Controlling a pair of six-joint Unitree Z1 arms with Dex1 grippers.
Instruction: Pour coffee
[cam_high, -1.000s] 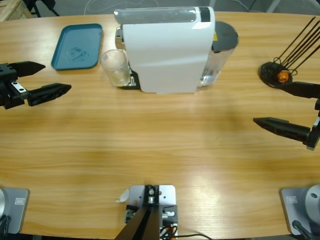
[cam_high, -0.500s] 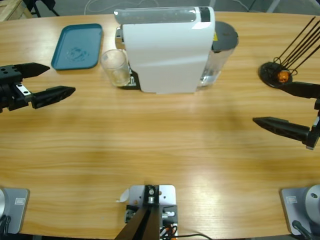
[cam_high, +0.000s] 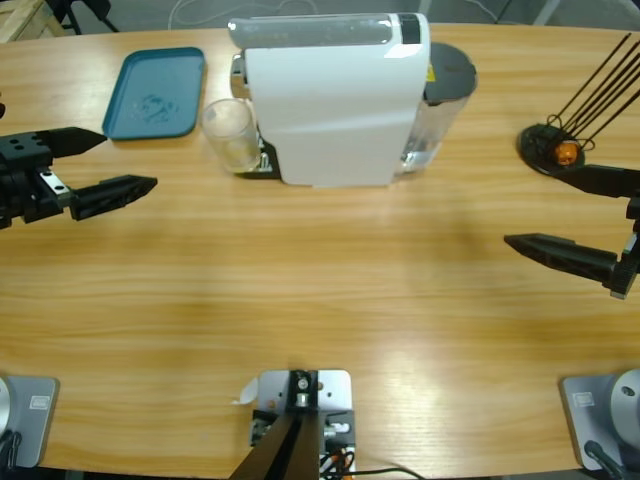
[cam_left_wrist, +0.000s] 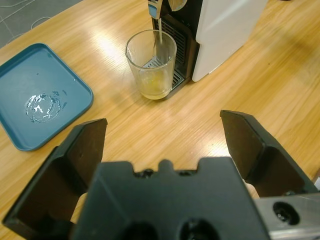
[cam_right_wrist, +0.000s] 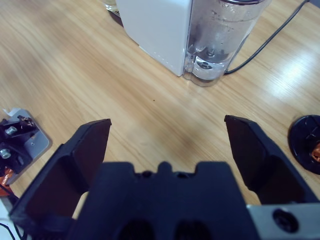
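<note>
left gripper (cam_high: 118, 160) sits out at the left edge of the table with its jaws spread wide and nothing between them. it's pointed toward the glass cup (cam_left_wrist: 151, 64), which is well apart from it. in the left wrist view the cup stands upright on the drip grate (cam_left_wrist: 172, 75) under the spout (cam_left_wrist: 156, 8) of the white coffee machine (cam_high: 335, 100). the coffee (cam_left_wrist: 155, 89) is just a thin pale amber layer sitting in the bottom of that cup, the rest of the glass is clear.

off to the side of the cup there's a teal tray (cam_high: 155, 92) lying flat on the wood, with a small wet smear on it (cam_left_wrist: 43, 105).

right gripper (cam_high: 575, 215) is over at the right edge, jaws also wide apart and holding nothing, hovering over bare table (cam_high: 330, 290). its wrist view looks at the back end of the machine, where the clear water tank (cam_right_wrist: 225, 35) has water in it and a black cable (cam_right_wrist: 270, 40) trails off across the wood.

just beside the right gripper, near the table's far right, there's a black round stand (cam_high: 545, 148) with thin black rods (cam_high: 600, 85) sticking up and a small orange capsule (cam_high: 567, 152) sitting in it.
</note>
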